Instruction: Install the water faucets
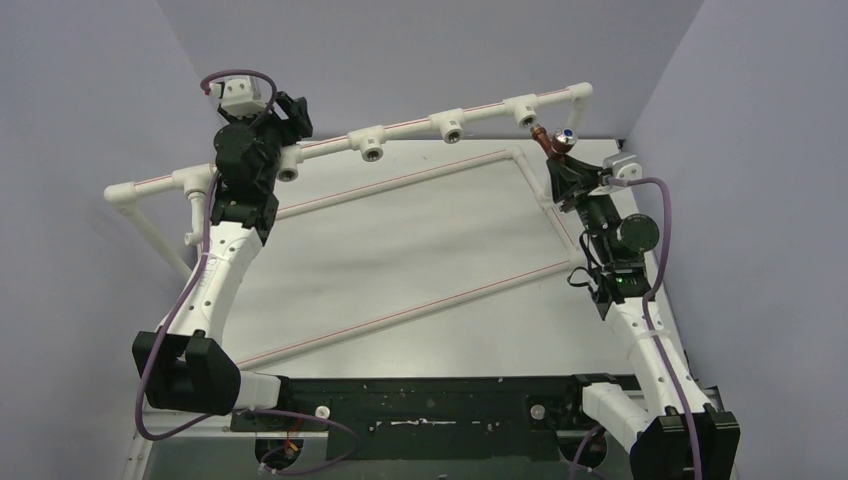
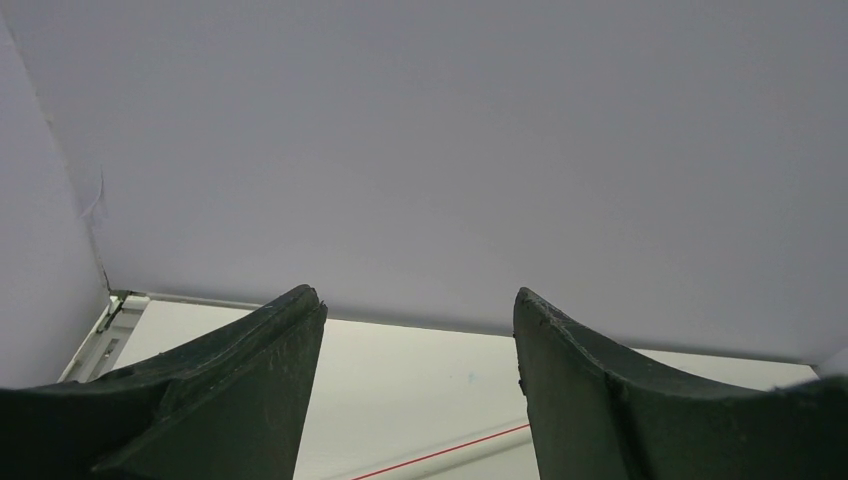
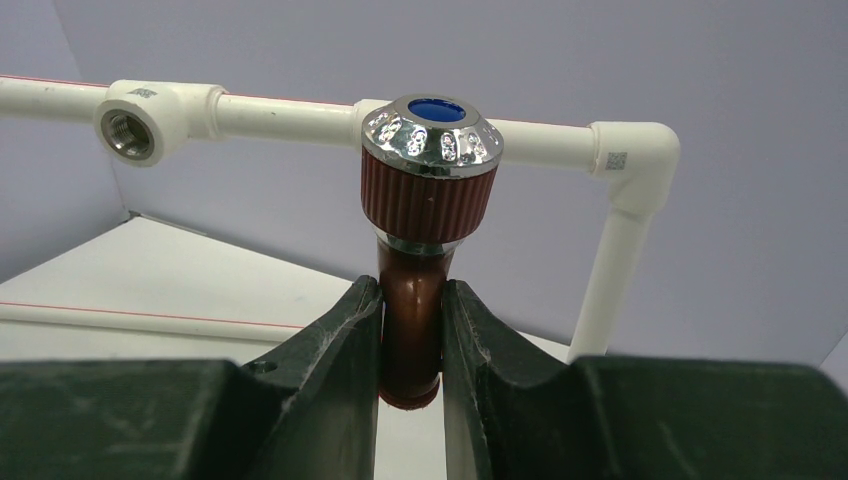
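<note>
The dark reddish-brown faucet [image 3: 412, 300] with its silvery-blue knob cap [image 3: 432, 130] stands upright between my right gripper's fingers. My right gripper [image 3: 412, 290] is shut on its spout. In the top view this faucet [image 1: 553, 140] is held by the right gripper [image 1: 560, 160] just right of the rightmost tee socket [image 1: 525, 110]; I cannot tell if they touch. My left gripper [image 2: 415, 300] is open and empty, facing the back wall. In the top view it [image 1: 297, 118] hovers above the leftmost socket [image 1: 290, 168]. The white faucet is out of view.
A white pipe frame [image 1: 410, 135] runs along the back with several tee sockets, including two in the middle [image 1: 372, 147] [image 1: 450, 127]. An elbow [image 3: 640, 150] turns down at its right end. Red-striped pipes [image 1: 400, 315] lie across the table. Walls close in on both sides.
</note>
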